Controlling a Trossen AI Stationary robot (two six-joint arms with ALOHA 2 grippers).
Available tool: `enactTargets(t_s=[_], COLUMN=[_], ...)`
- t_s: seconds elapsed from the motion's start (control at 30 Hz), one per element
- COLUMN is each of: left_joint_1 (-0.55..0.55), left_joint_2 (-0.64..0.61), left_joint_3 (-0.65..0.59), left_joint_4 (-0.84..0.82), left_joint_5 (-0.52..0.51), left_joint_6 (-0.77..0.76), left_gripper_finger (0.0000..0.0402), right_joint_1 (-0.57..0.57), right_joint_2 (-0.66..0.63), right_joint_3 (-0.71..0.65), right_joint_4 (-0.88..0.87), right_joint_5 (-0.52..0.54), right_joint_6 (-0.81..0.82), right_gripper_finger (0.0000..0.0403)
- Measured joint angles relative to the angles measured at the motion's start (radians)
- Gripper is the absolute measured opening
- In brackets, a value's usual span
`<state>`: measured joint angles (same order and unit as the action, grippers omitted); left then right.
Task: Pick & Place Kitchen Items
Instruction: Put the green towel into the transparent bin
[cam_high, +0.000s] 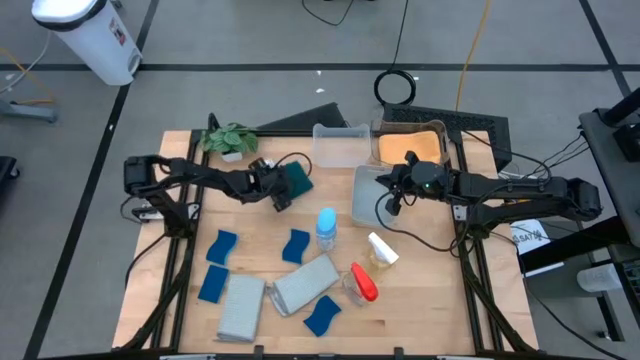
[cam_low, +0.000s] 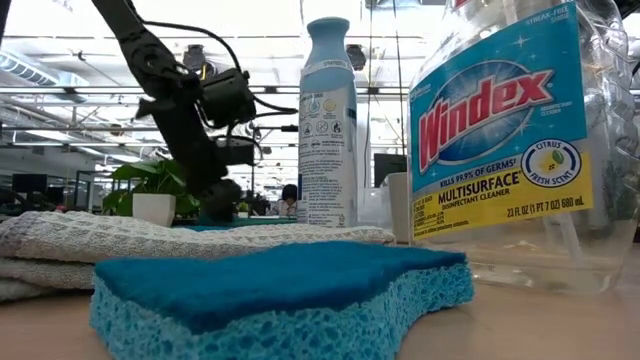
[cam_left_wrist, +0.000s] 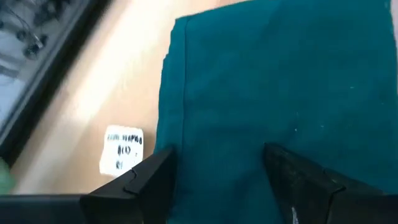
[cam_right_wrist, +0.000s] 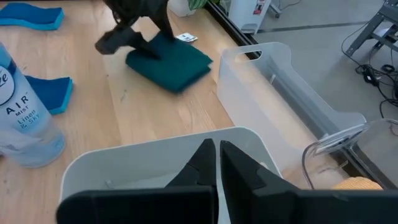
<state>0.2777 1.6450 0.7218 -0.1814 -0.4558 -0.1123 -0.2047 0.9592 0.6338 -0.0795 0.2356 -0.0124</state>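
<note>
Left gripper (cam_high: 281, 197), jaws apart, hovers at the dark teal cloth (cam_high: 296, 179) near the plant, right gripper (cam_high: 392, 199) shut over a clear bin (cam_high: 361, 205), while sponges, bottles and grey cloths remain unsorted.

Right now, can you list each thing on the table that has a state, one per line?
Left pincer: open, over the dark teal cloth.
Dark teal cloth: folded, flat on the table.
Right pincer: shut, empty, above a clear bin.
Blue-topped bottle: upright.
Red-topped bottle: upright.
White-topped bottle: upright.
Grey cloths: folded, flat.
Orange cloth: inside a bin.
</note>
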Motion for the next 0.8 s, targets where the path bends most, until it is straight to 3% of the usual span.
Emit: enactTargets(t_s=[0.27, 0.47, 0.67, 0.8], left_joint_1=[-0.031, -0.082, -0.137, -0.153], left_joint_2=[-0.151, -0.142, -0.035, 0.036], left_joint_3=[0.033, 0.041, 0.041, 0.045], left_joint_4=[-0.077, -0.047, -0.051, -0.033], left_joint_5=[0.084, 0.194, 0.178, 0.062], left_joint_6=[-0.031, -0.096, -0.086, -0.09], left_gripper_finger=[0.0246, 0.0246, 0.0246, 0.0246], right_joint_1=[0.0, 0.0, 0.0, 0.0], right_joint_2=[0.0, 0.0, 0.0, 0.0], right_joint_3=[0.0, 0.0, 0.0, 0.0], right_joint_4=[-0.001, -0.004, -0.004, -0.003], right_joint_5=[0.0, 0.0, -0.001, -0.001], right_joint_6=[-0.003, -0.003, -0.003, -0.003], right_gripper_finger=[0.0, 0.0, 0.0, 0.0])
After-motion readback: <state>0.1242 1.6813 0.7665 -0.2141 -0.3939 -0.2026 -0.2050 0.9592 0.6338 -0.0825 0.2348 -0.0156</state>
